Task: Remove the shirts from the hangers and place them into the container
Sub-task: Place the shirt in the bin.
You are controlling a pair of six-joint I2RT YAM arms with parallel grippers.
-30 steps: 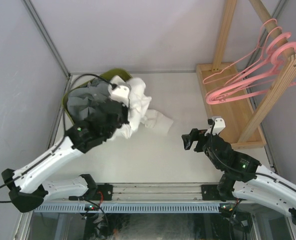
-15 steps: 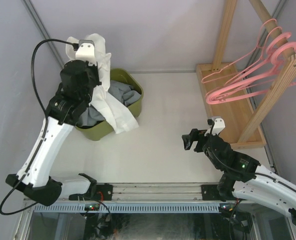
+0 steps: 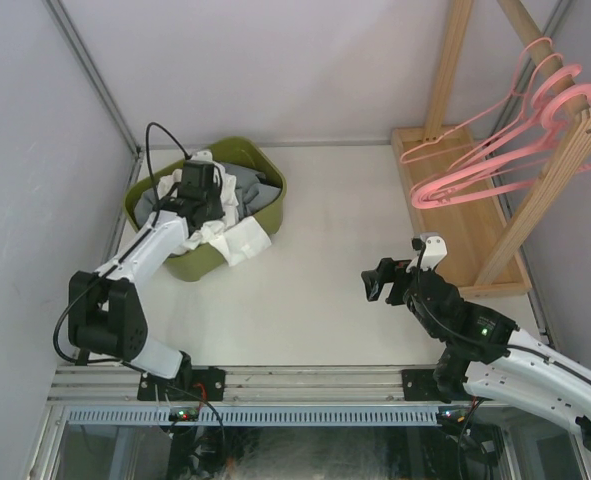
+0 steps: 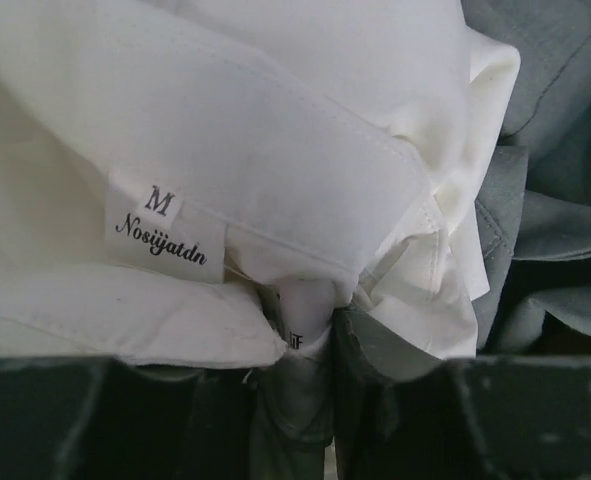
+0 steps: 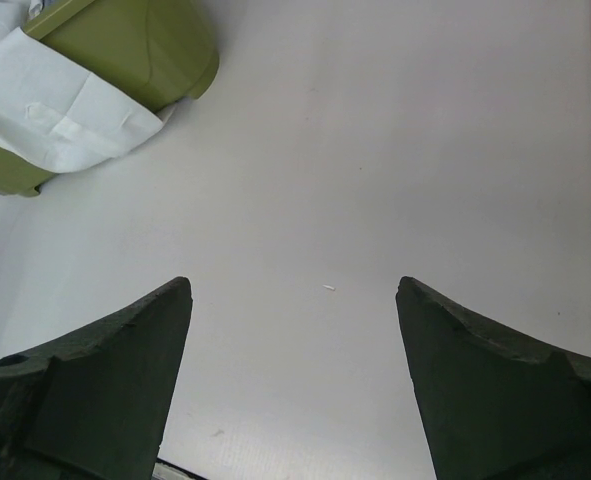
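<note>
Looking down from the top view, the left gripper (image 3: 201, 188) has dropped from high above the tub and now sits low inside the container (image 3: 203, 264) at the far left of the table (image 3: 325, 290), on top of the white shirt (image 3: 237, 238) and beside the grey shirt (image 3: 261, 188). Half a second back the white shirt hung in the air; now most of it lies in the tub, though a flap drapes over the near right rim. The hangers (image 3: 495, 160) on the wooden rack (image 3: 565, 175) at the far right hang bare, so I judge this the last shirt, with only that flap left to tuck in. The right gripper (image 3: 380, 283) has not moved and is well apart from the tub, with open table between

In the left wrist view the fingers (image 4: 125, 420) stand slightly parted with a fold of the white shirt (image 4: 275, 150) between them; whether they grip it or have let go, I cannot tell. Cloth hides the tub walls, so straight up looks the safest way out

In the right wrist view the right gripper (image 5: 293, 290) is wide open and holds nothing, over bare table, with the container's (image 5: 145, 50) corner and the draped flap at the upper left
</note>
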